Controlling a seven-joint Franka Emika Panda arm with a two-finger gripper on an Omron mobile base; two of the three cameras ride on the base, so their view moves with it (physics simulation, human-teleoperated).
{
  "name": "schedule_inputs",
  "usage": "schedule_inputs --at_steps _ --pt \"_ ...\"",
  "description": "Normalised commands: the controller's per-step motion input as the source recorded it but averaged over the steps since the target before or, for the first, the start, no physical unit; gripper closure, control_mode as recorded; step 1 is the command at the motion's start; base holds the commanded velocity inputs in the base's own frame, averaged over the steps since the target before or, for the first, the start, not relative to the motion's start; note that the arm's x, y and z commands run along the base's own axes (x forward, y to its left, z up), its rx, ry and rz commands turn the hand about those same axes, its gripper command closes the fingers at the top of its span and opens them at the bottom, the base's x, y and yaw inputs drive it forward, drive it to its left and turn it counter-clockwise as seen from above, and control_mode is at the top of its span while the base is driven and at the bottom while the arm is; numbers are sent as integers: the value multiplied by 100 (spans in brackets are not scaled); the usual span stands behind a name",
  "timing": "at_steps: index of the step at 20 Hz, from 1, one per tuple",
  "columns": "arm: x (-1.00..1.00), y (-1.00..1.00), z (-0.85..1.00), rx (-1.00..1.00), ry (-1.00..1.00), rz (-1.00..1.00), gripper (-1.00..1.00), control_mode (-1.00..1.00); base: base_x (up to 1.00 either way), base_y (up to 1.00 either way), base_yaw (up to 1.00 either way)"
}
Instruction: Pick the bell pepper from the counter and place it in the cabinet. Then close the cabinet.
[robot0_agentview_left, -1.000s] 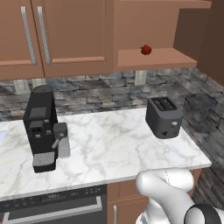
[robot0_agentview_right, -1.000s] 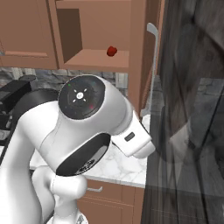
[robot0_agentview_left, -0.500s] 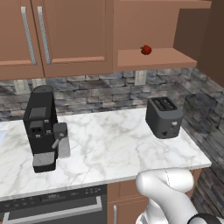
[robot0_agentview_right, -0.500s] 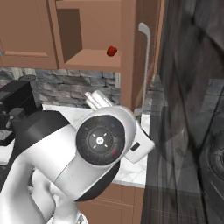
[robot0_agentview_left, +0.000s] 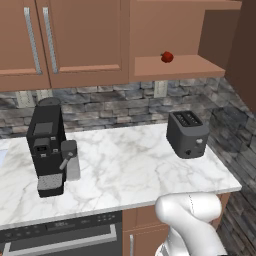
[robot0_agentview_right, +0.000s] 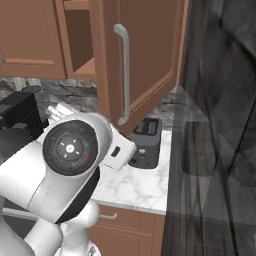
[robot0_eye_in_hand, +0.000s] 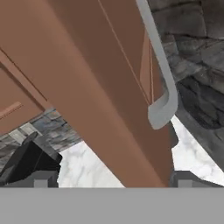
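The red pepper (robot0_agentview_left: 167, 57) sits on the shelf inside the cabinet (robot0_agentview_left: 180, 65). It is back near the wall, by itself, and nothing is touching it. The cabinet is open. Its big brown door (robot0_agentview_right: 145, 55) swings out into the room, and the long silver handle (robot0_agentview_right: 123, 75) runs down the front of it.

Under the cabinet is the white counter (robot0_agentview_left: 125, 170). A dark toaster (robot0_agentview_left: 187, 134) stands on it, right below the shelf. A black coffee machine (robot0_agentview_left: 49, 146) stands well away at the other end. Two more brown doors (robot0_agentview_left: 60, 40) hang on the wall above the coffee machine, and they are shut.

The arm (robot0_agentview_right: 70, 170) is bent up in front of the counter, with its big round joint close to the right camera. The gripper (robot0_eye_in_hand: 111, 179) is down by the bottom edge of the door. Its two dark fingers (robot0_eye_in_hand: 41, 178) are spread wide, one on each side of the door's edge, and they hold nothing. The curved lower end of the handle is just above them.
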Motion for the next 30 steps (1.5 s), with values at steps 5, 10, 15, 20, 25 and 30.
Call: schedule_inputs --at_steps 5,10,15,20,25,30 --pt "24 89 23 -7 -4 15 -100 -100 0 0 0" --pt "37 64 27 -2 -15 12 -100 -100 0 0 0" --pt "54 58 8 -2 -18 4 -100 -100 0 0 0" --pt "88 67 0 -3 -14 0 -100 -100 0 0 0" --pt "86 43 0 0 -6 0 -100 -100 0 0 0" --pt "79 25 10 0 1 0 -100 -100 0 0 0"
